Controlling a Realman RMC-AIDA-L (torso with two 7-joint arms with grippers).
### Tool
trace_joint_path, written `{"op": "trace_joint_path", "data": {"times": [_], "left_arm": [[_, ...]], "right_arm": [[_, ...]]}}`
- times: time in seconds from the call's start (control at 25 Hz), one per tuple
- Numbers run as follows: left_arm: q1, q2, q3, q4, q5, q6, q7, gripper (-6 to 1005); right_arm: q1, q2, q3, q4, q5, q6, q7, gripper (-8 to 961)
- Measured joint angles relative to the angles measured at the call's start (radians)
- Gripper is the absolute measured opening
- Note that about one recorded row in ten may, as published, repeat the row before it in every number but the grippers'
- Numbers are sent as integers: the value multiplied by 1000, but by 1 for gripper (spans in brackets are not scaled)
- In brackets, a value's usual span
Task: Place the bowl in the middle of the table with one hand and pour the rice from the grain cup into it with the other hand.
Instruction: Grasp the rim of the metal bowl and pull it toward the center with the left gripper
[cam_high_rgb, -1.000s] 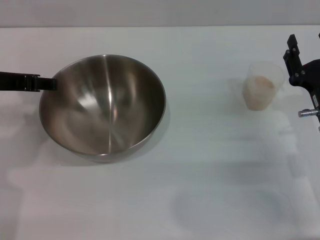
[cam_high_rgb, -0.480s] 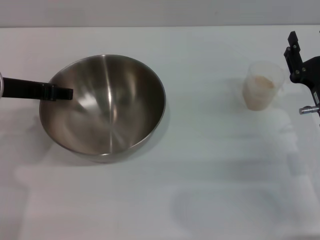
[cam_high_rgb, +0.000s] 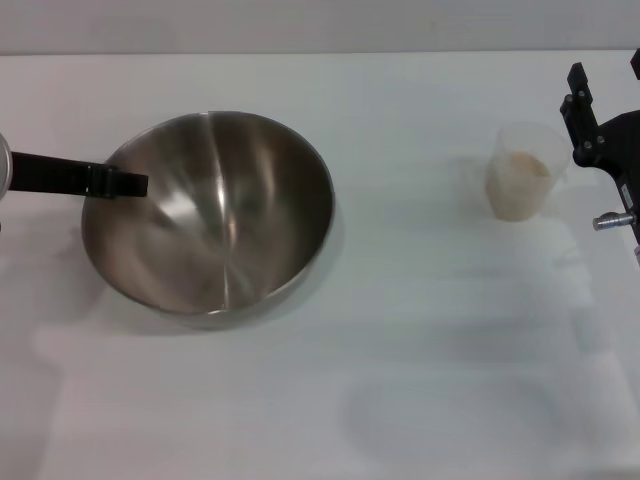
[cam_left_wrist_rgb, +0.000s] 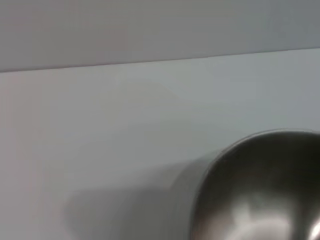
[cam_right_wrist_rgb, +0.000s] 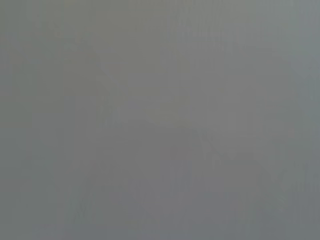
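Observation:
The steel bowl (cam_high_rgb: 208, 215) sits on the white table (cam_high_rgb: 400, 330), left of the middle. My left gripper (cam_high_rgb: 125, 184) comes in from the left. Its upper black finger (cam_high_rgb: 80, 177) lies across the bowl's left rim and it is shut on that rim; the lower finger is hidden. The left wrist view shows part of the bowl (cam_left_wrist_rgb: 265, 190). The clear grain cup (cam_high_rgb: 524, 150) stands upright at the right with rice (cam_high_rgb: 520, 188) inside. My right gripper (cam_high_rgb: 607, 95) is open just right of the cup, not touching it.
The table's far edge (cam_high_rgb: 320, 52) runs along the back, with a grey wall behind it. The right wrist view shows only plain grey.
My left gripper slid right, over the bowl's left rim, and the bowl then shifted slightly right. My right gripper edged a little left toward the cup. The cup has not moved.

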Motion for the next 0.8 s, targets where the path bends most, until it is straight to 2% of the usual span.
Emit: {"op": "trace_joint_path", "data": {"times": [0.32, 0.8], "left_arm": [[-4, 0, 2, -7, 0, -1, 0, 691], [-20, 2, -1, 91, 2, 65, 3, 690]], "right_arm": [[2, -1, 3, -1, 0, -1, 0, 610], [14, -2, 0, -12, 0, -1, 0, 610]]}}
